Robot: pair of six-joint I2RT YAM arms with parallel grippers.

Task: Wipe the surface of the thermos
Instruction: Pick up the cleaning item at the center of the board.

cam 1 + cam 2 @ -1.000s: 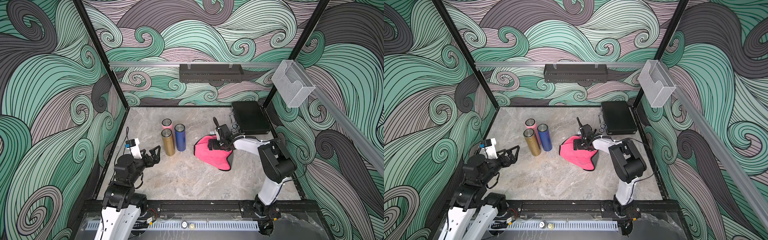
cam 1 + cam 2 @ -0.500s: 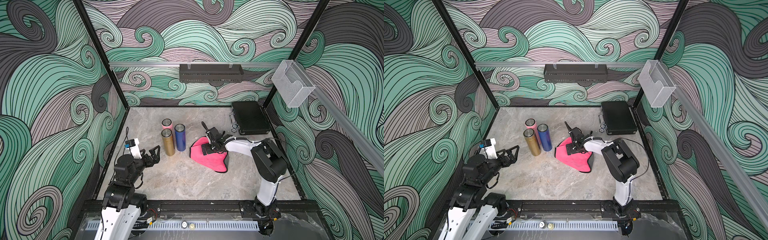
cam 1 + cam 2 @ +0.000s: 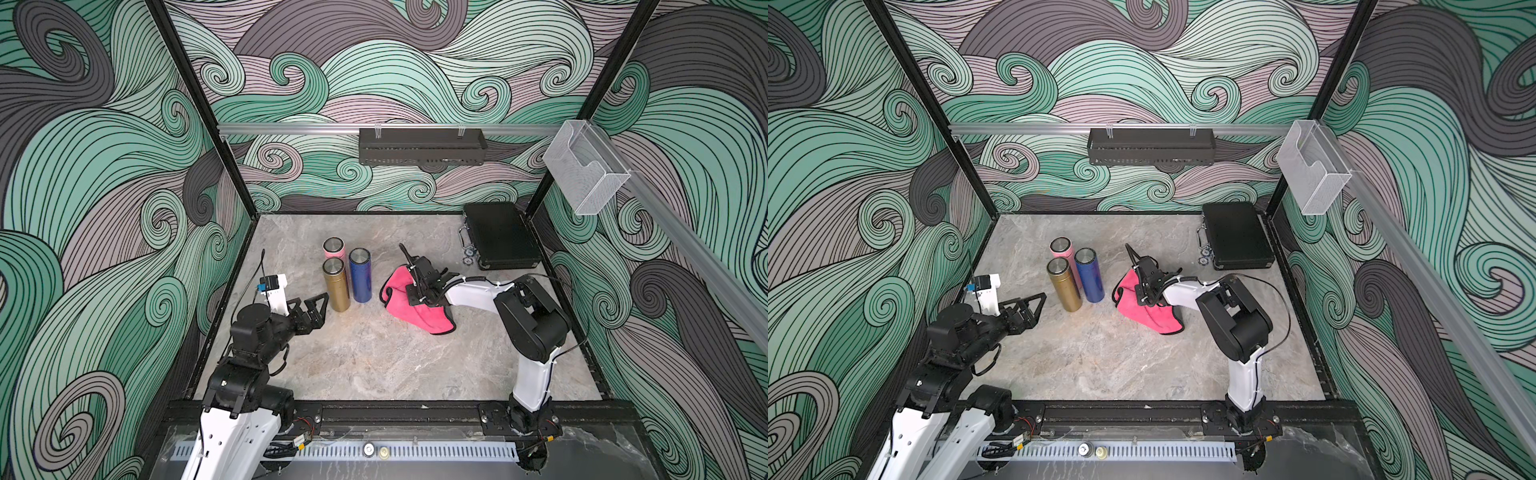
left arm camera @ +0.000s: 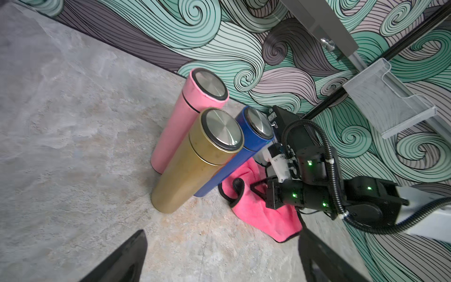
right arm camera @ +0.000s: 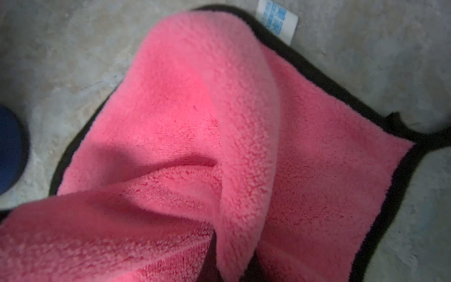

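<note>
**Cloth pickup in hand; wiping not yet begun**

Marble tabletop [image 3: 374, 365]: bears everything.
Pink microfibre cloth [image 3: 432, 320]: crumpled, near the thermoses, a fold pinched in the closed right gripper [image 3: 417, 293].
Gold thermos [image 3: 336, 284], blue thermos [image 3: 360, 276], pink thermos [image 3: 335, 251]: upright, clustered, unheld.
Left gripper [image 3: 318, 309]: fingers spread, empty, just beside the gold thermos.
Next, likely: steady one thermos, then lift the cloth to its wall.
</note>
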